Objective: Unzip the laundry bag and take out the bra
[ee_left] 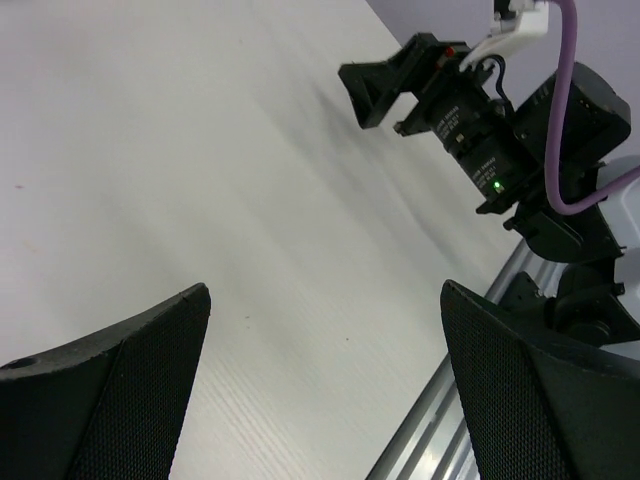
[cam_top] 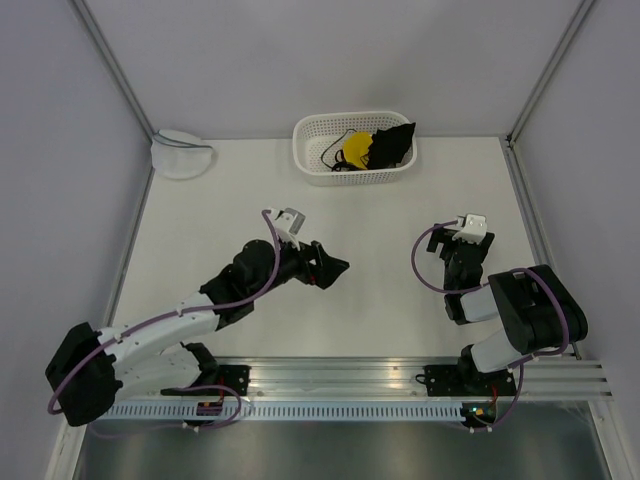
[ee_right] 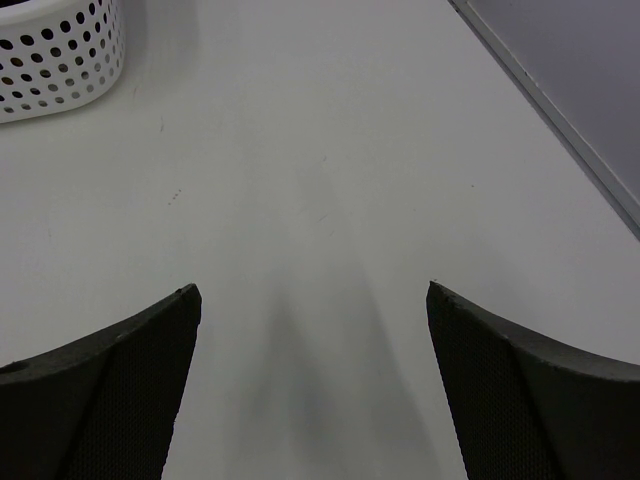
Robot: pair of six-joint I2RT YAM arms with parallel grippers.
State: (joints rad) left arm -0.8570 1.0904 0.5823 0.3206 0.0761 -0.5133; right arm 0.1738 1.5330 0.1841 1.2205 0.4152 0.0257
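The laundry bag (cam_top: 182,153), a small round white mesh pouch, lies at the far left corner of the table, away from both arms. The bra (cam_top: 357,148), yellow cup with black fabric and thin straps, lies inside the white perforated basket (cam_top: 355,177) at the far middle. My left gripper (cam_top: 335,268) is open and empty over the table's middle, pointing right; its wrist view (ee_left: 325,300) shows only bare table between the fingers. My right gripper (cam_top: 458,242) is open and empty at the right, pointing away; its wrist view (ee_right: 312,300) shows bare table.
The basket's corner shows in the right wrist view (ee_right: 60,55). The right gripper (ee_left: 385,85) and its purple cable show in the left wrist view. A metal rail (cam_top: 400,375) runs along the near edge. Grey walls enclose the table.
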